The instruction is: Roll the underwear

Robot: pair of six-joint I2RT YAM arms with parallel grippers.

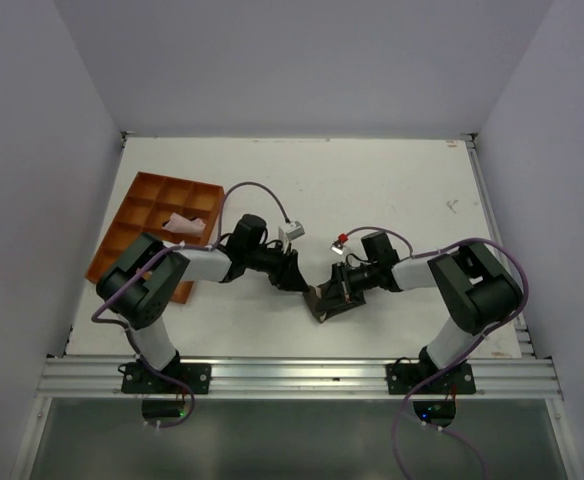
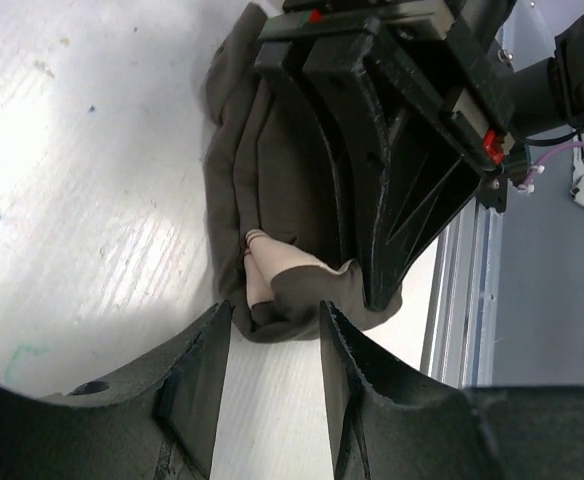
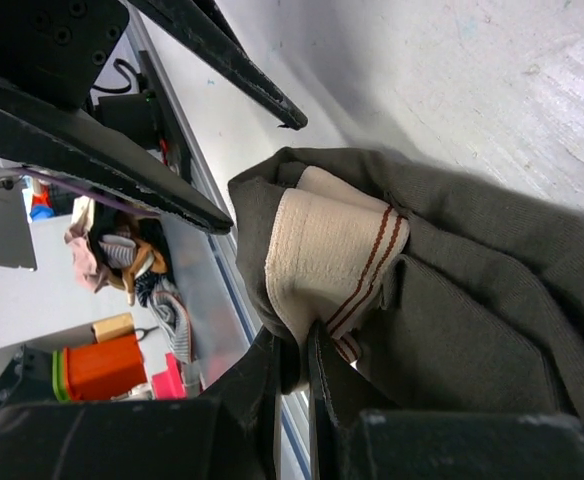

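The underwear [image 1: 328, 301] lies bunched on the white table between the two arms, dark brownish-grey with a tan waistband [image 3: 322, 250] that has red stripes. My right gripper [image 3: 294, 345] is shut on a fold of that waistband, its black body lying over the cloth [image 2: 262, 180] in the left wrist view. My left gripper [image 2: 275, 330] is open, with bare table between its fingers [image 2: 207, 370]. Its tips sit just at the edge of the cloth bundle, not closed on it. In the top view the left gripper [image 1: 290, 272] is just left of the bundle and the right gripper [image 1: 344, 285] is on it.
An orange compartment tray [image 1: 152, 225] with a small pale pink cloth [image 1: 180, 224] in it stands at the left. A small white wrist camera with a cable is mounted on the left gripper. The aluminium rail [image 1: 292, 375] runs along the near table edge, close to the bundle.
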